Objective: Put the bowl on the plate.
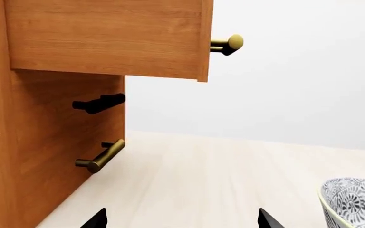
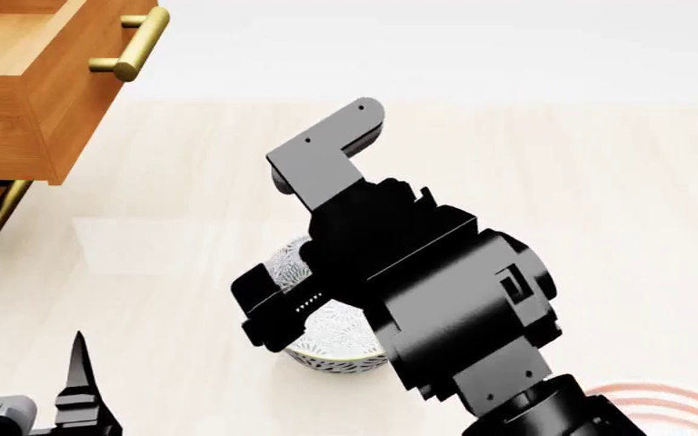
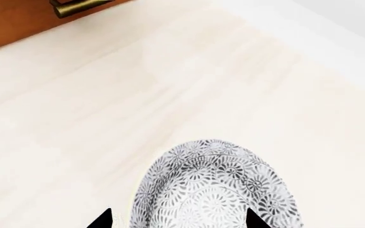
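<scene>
The bowl [image 3: 217, 190], white with a fine grey floral pattern, stands upright on the pale floor; in the head view only part of the bowl [image 2: 331, 341] shows beneath my right arm. My right gripper [image 3: 179, 219] is open just above it. One fingertip is outside the rim, the other over the inside. Only a sliver of the red-ringed plate [image 2: 676, 400] shows at the lower right corner of the head view, apart from the bowl. My left gripper [image 1: 182, 221] is open and holds nothing, and the bowl [image 1: 357, 204] lies off to its side.
A wooden cabinet [image 2: 22, 82] stands at the left with its top drawer pulled out. In the left wrist view the cabinet [image 1: 55, 118] is close, with brass handles [image 1: 100, 156] and a black bar [image 1: 100, 103] sticking out.
</scene>
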Motion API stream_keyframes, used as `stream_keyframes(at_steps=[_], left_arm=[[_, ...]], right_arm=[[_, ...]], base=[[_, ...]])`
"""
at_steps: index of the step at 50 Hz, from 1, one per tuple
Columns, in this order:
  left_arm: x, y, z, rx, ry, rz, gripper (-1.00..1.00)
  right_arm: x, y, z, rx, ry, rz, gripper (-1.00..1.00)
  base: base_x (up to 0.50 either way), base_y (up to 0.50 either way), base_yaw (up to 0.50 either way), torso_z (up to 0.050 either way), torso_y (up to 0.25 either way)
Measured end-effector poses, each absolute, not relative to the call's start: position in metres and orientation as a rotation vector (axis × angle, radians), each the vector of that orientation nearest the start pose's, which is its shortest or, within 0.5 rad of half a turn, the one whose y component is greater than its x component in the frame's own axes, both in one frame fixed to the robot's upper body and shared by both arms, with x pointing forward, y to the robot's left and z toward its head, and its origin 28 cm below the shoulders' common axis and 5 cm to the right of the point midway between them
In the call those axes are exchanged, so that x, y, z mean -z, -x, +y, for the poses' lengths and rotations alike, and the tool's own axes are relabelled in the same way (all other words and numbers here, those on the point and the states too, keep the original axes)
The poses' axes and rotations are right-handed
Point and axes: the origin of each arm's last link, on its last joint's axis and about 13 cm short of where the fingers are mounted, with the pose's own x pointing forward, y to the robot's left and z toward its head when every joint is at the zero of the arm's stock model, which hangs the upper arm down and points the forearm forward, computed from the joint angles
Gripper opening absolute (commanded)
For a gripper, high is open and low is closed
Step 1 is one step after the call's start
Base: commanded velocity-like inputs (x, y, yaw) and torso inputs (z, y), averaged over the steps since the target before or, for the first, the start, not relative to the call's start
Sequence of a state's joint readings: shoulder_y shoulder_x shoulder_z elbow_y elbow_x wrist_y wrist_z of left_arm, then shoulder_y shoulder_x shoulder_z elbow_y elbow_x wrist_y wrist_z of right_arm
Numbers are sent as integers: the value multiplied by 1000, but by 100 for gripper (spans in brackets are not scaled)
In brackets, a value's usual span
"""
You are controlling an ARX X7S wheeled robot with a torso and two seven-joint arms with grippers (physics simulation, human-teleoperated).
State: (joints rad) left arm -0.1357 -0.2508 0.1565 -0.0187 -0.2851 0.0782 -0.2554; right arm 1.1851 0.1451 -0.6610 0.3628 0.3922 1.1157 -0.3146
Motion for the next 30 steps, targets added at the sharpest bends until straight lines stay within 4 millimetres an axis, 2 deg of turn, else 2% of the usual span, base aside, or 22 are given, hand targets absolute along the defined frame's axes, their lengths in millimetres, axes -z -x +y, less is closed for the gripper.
stream_keyframes(at_steps=[30], left_arm=[[-44, -242, 236, -114, 52, -150, 100]], right_arm=[[-173, -384, -46, -672, 343, 621, 100]], base=[[0, 0, 0, 0, 0]])
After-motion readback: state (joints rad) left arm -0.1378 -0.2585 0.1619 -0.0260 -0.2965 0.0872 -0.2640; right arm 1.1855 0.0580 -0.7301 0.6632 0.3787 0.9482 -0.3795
